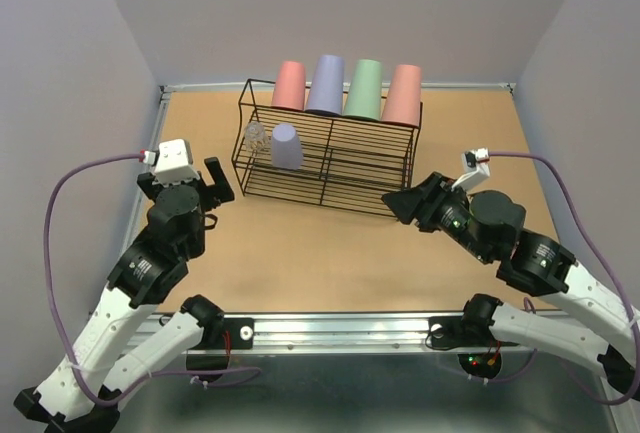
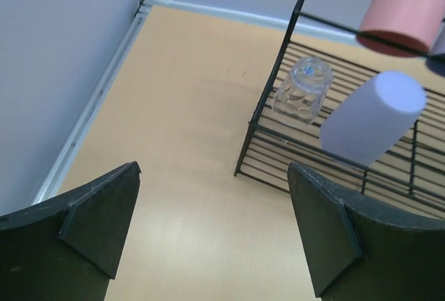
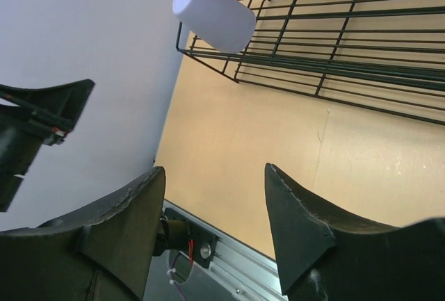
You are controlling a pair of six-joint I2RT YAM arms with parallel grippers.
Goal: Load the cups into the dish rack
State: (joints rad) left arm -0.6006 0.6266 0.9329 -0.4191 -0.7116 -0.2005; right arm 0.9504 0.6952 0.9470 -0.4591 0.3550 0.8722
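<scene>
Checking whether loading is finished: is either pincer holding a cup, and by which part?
Nothing is held: the left pincer and right pincer are both open and empty.

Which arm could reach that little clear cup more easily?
Probably the left end effector: open, it faces the dish rack end holding the clear cup; the right end effector is opposite.
</scene>
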